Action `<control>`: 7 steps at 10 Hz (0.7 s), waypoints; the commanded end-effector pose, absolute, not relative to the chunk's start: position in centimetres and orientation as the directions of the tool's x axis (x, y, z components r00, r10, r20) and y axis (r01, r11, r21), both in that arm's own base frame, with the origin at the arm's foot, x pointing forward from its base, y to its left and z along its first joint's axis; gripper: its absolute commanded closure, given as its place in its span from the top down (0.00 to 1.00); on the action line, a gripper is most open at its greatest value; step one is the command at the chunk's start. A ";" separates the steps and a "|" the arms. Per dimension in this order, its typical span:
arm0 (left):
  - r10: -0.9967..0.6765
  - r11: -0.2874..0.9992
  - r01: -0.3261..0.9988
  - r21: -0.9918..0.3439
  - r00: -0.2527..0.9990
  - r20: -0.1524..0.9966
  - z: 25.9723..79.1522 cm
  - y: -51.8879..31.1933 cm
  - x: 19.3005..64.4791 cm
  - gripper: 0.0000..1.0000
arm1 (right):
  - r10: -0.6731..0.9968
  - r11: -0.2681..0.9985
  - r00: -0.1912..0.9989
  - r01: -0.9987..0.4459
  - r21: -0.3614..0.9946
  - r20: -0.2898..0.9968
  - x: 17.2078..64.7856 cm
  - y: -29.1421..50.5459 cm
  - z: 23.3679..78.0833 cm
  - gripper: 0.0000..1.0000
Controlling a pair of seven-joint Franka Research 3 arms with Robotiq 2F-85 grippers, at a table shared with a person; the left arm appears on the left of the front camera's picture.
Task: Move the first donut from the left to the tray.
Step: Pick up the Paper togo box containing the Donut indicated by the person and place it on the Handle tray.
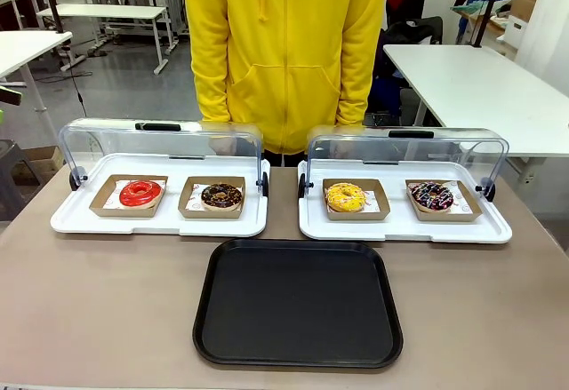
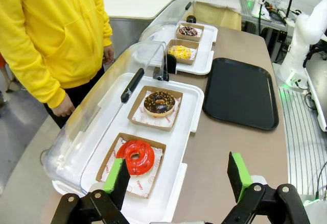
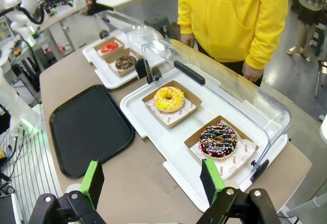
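Observation:
The red-iced donut [image 1: 140,193] lies in its brown cardboard holder at the left end of the left white tray [image 1: 80,221], beside a chocolate-glazed donut [image 1: 221,196]. The black tray [image 1: 298,302] rests at the table's near middle, with nothing on it. In the left wrist view the red donut [image 2: 135,157] is just ahead of my open left gripper [image 2: 179,183], near its left finger, and the black tray [image 2: 241,91] lies farther off. My right gripper [image 3: 152,184] is open above the table edge by the right white tray [image 3: 153,127]; the red donut [image 3: 109,47] is far beyond.
The right white tray holds a yellow-iced donut [image 1: 346,197] and a sprinkled chocolate donut [image 1: 432,196]. Both white trays have clear dome lids [image 1: 160,141] swung open at the back. A person in a yellow hoodie [image 1: 284,43] stands at the far side, hands down.

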State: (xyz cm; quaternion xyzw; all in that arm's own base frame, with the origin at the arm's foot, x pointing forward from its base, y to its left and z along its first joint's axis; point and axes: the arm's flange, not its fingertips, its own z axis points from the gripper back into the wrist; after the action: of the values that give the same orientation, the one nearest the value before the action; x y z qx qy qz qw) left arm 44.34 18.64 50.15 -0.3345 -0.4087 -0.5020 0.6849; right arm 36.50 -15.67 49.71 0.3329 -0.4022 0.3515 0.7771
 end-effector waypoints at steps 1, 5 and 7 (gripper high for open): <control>-0.411 0.271 0.961 -0.047 0.160 0.898 50.2 18.6 44.2 1.00 | 0.275 0.523 0.403 -0.825 0.217 0.873 36.7 -15.7 49.8 1.00; -0.411 0.271 0.961 -0.047 0.160 0.898 50.2 18.6 44.2 1.00 | 0.275 0.523 0.403 -0.825 0.217 0.873 36.7 -15.7 49.8 1.00; -0.411 0.271 0.961 -0.047 0.160 0.898 50.2 18.6 44.2 1.00 | 0.275 0.523 0.403 -0.825 0.217 0.873 36.7 -15.7 49.8 1.00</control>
State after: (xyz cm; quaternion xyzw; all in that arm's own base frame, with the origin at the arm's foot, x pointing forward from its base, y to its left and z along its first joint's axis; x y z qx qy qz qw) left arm 44.34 18.64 50.15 -0.3345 -0.4087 -0.5020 0.6849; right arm 36.50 -15.67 49.71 0.3329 -0.4022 0.3515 0.7771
